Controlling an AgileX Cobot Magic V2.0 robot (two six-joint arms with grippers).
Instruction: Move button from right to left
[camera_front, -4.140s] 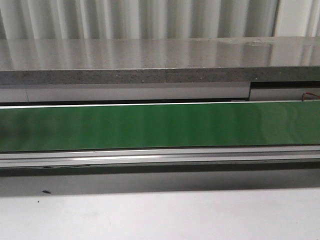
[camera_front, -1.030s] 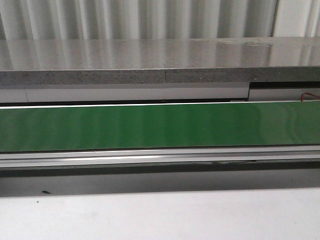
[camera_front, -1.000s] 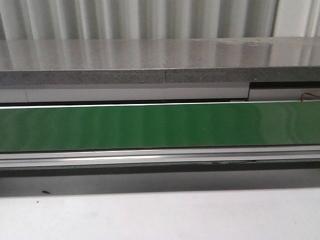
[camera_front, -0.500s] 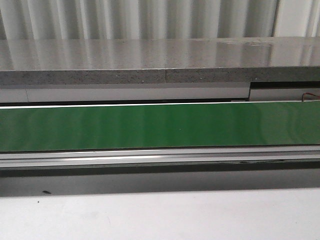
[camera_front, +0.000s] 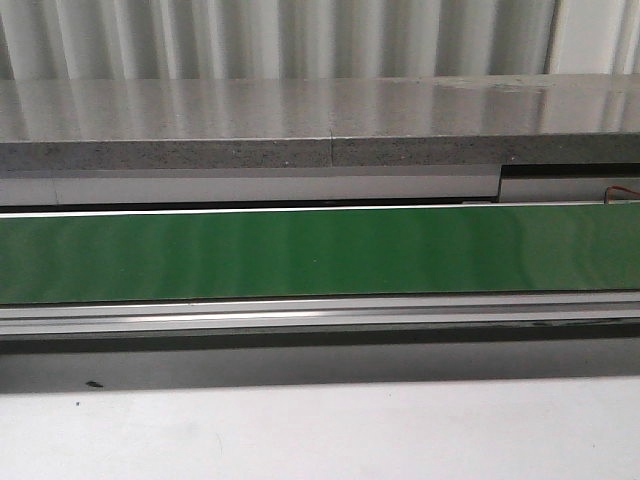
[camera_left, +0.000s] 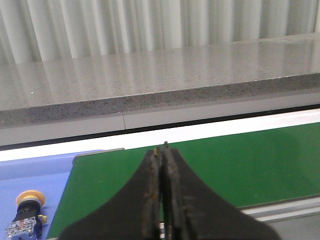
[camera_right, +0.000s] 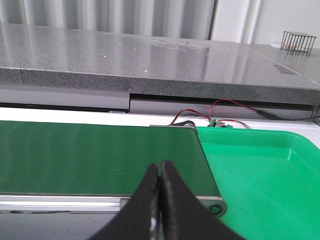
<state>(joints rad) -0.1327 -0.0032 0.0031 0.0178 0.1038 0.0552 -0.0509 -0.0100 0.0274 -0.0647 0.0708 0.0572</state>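
Note:
The button, with a yellow cap, black collar and clear-and-blue block, lies on a blue surface beside the end of the green conveyor belt, seen only in the left wrist view. My left gripper is shut and empty, above the belt and apart from the button. My right gripper is shut and empty, above the near edge of the belt close to its other end. Neither gripper shows in the front view, where the belt carries nothing.
A green tray sits past the belt's end in the right wrist view, with red and black wires behind it. A grey stone ledge runs behind the belt. A metal rail and white table lie in front.

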